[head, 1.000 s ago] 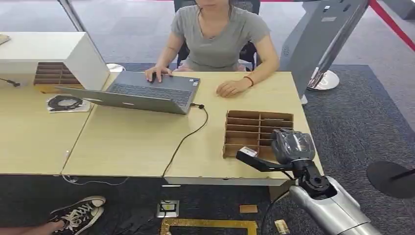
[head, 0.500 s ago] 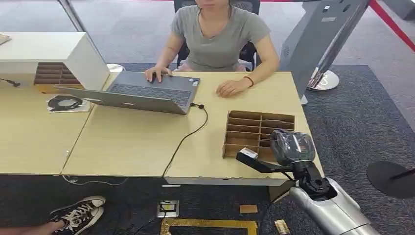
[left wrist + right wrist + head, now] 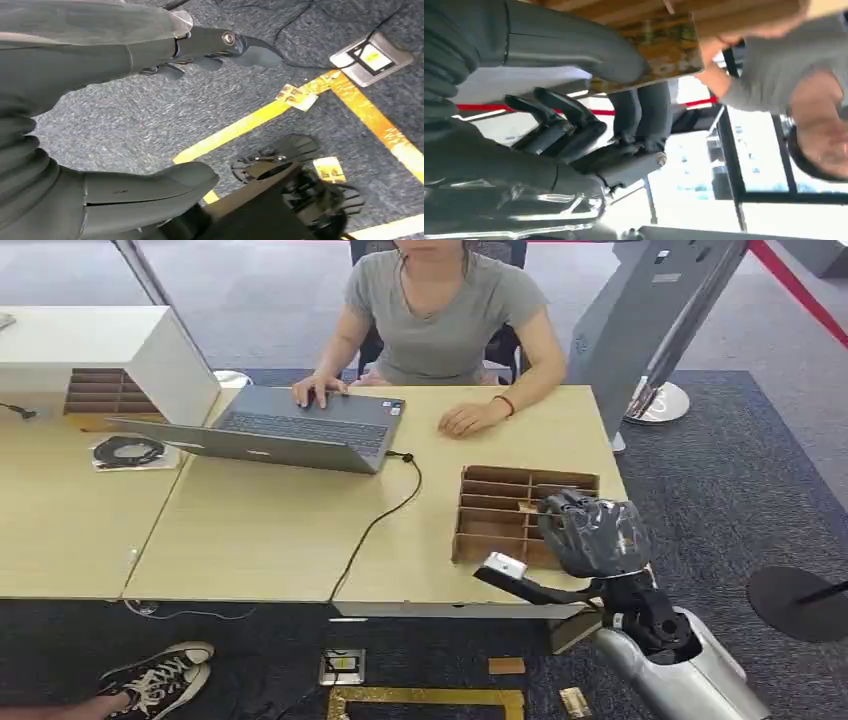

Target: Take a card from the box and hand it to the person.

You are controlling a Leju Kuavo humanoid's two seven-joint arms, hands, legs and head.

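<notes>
One box [image 3: 525, 512], cardboard, divided into slots, on the worktop [image 3: 280, 530] near its right front corner. One card [image 3: 663, 52], pinched by the right robot hand [image 3: 592, 533] over the box's near right part. Left robot hand [image 3: 150, 65] spread, holding nothing, above carpet. One laptop [image 3: 280, 430] and its cable [image 3: 375, 525] to the left of the box. Since a second ago the right robot hand sits higher.

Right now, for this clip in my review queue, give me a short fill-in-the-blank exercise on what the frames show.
1. The robot's right hand hovers over the brown compartmented cardboard ____.
2. In the right wrist view, that hand pinches a yellowish-green printed card between its ____ and fingers.
3. The seated person in the grey T-shirt rests one hand on the open grey ____.
4. A black cable runs from the laptop over the light wooden table toward its ____ edge.

Missing words: box; thumb; laptop; near
</notes>
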